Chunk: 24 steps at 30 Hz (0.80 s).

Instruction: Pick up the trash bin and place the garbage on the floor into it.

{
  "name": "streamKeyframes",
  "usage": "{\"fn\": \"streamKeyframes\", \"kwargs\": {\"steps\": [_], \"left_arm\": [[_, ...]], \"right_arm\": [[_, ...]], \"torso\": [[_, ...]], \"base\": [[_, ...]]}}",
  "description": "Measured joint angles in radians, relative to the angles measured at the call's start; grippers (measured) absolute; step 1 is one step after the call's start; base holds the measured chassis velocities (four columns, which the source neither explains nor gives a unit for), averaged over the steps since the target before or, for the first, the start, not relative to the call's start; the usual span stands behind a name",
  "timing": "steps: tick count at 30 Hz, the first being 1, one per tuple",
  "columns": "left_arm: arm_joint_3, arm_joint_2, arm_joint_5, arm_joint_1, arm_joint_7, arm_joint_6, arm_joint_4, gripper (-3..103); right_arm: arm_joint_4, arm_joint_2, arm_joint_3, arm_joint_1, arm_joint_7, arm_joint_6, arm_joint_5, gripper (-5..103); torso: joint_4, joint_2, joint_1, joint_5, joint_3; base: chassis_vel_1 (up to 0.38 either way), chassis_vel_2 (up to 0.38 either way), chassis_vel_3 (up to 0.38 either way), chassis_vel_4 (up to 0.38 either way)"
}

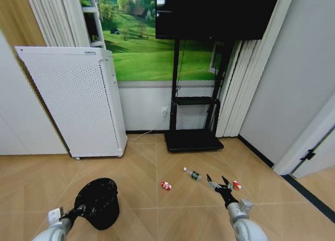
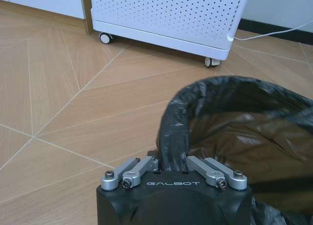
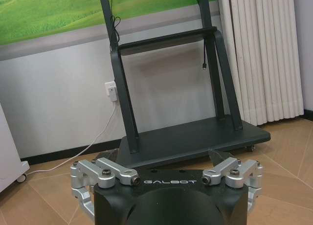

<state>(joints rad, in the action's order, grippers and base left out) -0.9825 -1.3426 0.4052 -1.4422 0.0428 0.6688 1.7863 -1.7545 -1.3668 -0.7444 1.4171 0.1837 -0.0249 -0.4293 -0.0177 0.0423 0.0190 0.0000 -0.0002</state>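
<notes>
On the floor (image 1: 157, 178), ahead | right gripper (image 1: 220, 184) fingers wide between bottle (image 1: 192, 173) and can (image 1: 237, 185) | left gripper (image 2: 172, 162) fingers closing on trash bin (image 1: 98, 201) rim

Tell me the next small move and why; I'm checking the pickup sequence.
Probably finish closing the left gripper on the trash bin's rim, then lift the bin. The right gripper's fingers are open and it hovers between a clear bottle and a red-and-white can. The left gripper is still closing on the lined trash bin, so the bin isn't ready to lift yet.
</notes>
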Motion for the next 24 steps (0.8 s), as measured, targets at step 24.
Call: {"fn": "streamKeyframes", "kwargs": {"steps": [24], "left_arm": [[0.073,0.044,-0.140,0.077,0.152,-0.448,0.062,7]], "right_arm": [[-0.050,-0.021,0.004,0.015,-0.033,0.008,0.038,100]], "torso": [[0.0004,0.000,0.000,0.0000,0.000]], "base": [[0.000,0.000,0.000,0.000]]}}
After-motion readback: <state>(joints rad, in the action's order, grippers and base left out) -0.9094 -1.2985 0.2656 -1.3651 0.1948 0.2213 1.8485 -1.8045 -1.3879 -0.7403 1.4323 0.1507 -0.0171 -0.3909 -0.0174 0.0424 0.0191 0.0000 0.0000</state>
